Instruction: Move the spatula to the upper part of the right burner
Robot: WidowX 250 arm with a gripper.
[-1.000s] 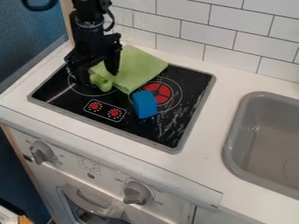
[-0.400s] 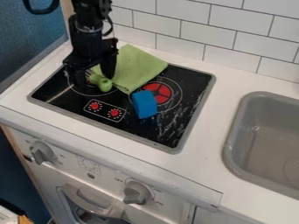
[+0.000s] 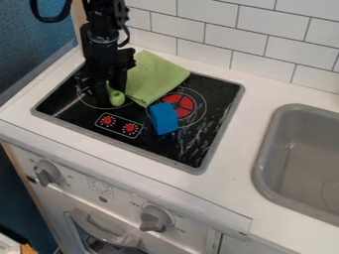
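Print (image 3: 135,204) by the front knobs (image 3: 155,219) is too small to read.

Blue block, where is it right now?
In the camera view, the blue block is on the black stovetop, at the lower left of the red burner, near the green cloth.

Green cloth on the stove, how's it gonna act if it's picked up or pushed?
The green cloth will likely hang limp, as it looks thin and lies nearly flat. Being a flat sheet, it should bunch or slide rather than roll.
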